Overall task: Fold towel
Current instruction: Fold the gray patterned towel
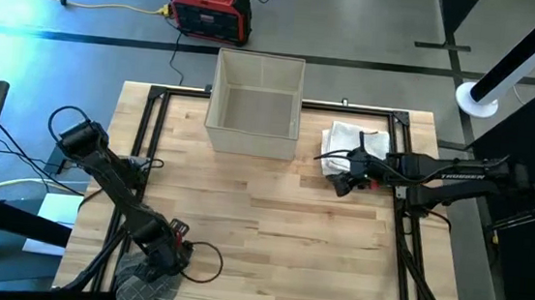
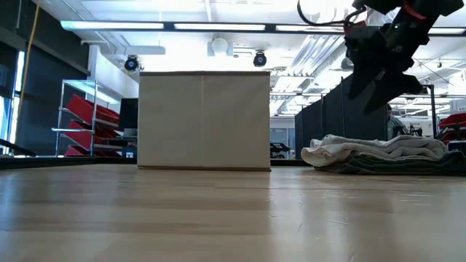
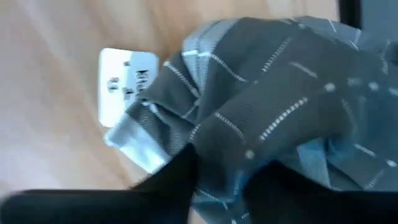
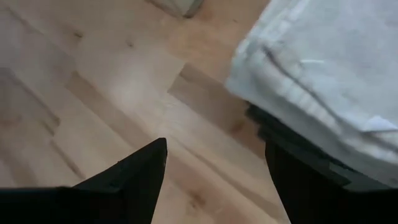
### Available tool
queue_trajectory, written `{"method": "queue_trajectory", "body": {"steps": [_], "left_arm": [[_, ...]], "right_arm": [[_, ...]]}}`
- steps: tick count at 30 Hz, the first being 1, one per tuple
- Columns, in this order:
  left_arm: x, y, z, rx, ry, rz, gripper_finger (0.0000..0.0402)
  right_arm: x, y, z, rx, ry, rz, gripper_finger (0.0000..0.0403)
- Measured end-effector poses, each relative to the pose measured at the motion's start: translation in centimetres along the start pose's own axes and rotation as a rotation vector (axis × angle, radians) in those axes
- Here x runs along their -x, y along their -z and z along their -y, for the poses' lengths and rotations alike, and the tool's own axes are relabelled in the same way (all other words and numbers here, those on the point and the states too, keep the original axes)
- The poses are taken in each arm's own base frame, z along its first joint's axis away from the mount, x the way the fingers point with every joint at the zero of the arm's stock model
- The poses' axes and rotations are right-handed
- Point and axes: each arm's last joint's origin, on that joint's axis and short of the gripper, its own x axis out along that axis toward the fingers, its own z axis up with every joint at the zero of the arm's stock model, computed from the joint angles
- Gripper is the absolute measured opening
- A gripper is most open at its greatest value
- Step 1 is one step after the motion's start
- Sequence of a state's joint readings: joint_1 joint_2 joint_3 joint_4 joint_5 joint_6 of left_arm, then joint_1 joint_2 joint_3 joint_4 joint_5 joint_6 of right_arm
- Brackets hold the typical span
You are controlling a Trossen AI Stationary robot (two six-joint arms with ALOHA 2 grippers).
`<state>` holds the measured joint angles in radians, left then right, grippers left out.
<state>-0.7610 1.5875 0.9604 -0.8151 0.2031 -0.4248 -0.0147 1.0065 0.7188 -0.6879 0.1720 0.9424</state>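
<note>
Left gripper (image 1: 156, 257) at seven o'clock, jaws clamped on grey checked towel (image 3: 280, 106); right gripper (image 1: 342, 181), jaws wide, beside folded towels (image 1: 351, 143) at two o'clock.

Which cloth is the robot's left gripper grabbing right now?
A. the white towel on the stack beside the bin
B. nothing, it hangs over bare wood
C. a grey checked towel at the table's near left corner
C: the left gripper pinches the grey checked towel at the table's near left corner.
</note>
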Motion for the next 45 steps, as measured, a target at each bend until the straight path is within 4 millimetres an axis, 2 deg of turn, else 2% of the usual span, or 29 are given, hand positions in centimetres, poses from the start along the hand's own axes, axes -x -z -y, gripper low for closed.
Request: {"method": "queue_trajectory", "body": {"steps": [2, 5, 8, 11, 17, 23, 28, 34, 40, 45], "left_arm": [[0.3, -0.4, -1.3, 0.066, -0.014, 0.002, 0.0014], [1.4, -1.3, -3.7, 0.183, -0.045, 0.064, 0.0013], [3.5, -2.3, -6.2, 0.278, -0.093, 0.168, 0.0004], [6.3, -3.4, -8.7, 0.366, -0.138, 0.306, 0.0004], [12.3, -6.4, -13.2, 0.401, -0.129, 0.702, 0.0002], [14.3, -7.2, -15.7, 0.356, -0.189, 0.876, 0.0007], [13.8, -6.6, -15.9, 0.369, -0.204, 0.794, 0.0037], [12.7, -4.6, -15.0, 0.394, -0.204, 0.57, 0.0111], [12.7, -1.9, -13.9, 0.463, -0.182, 0.375, 0.018], [12.7, 0.6, -12.2, 0.445, -0.163, 0.168, 0.0201]], "right_arm": [[0.1, 0.1, -0.5, 0.013, -0.042, 0.014, 0.0259], [0.3, 0.2, -1.5, 0.05, -0.119, 0.03, 0.0259], [0.9, 0.3, -2.5, 0.097, -0.193, 0.034, 0.0259], [1.8, 0.3, -3.4, 0.149, -0.234, 0.039, 0.0259], [3.1, 0.2, -4.7, 0.229, -0.298, 0.075, 0.0259], [3.2, 0.2, -5.0, 0.243, -0.302, 0.112, 0.0259], [3.2, 0.1, -5.0, 0.236, -0.296, 0.12, 0.0259], [3.2, 0.3, -5.1, 0.246, -0.3, 0.115, 0.0259], [3.2, 0.8, -5.2, 0.272, -0.29, 0.109, 0.0259], [1.2, 1.3, -5.9, 0.329, -0.254, 0.032, 0.0259]]}}
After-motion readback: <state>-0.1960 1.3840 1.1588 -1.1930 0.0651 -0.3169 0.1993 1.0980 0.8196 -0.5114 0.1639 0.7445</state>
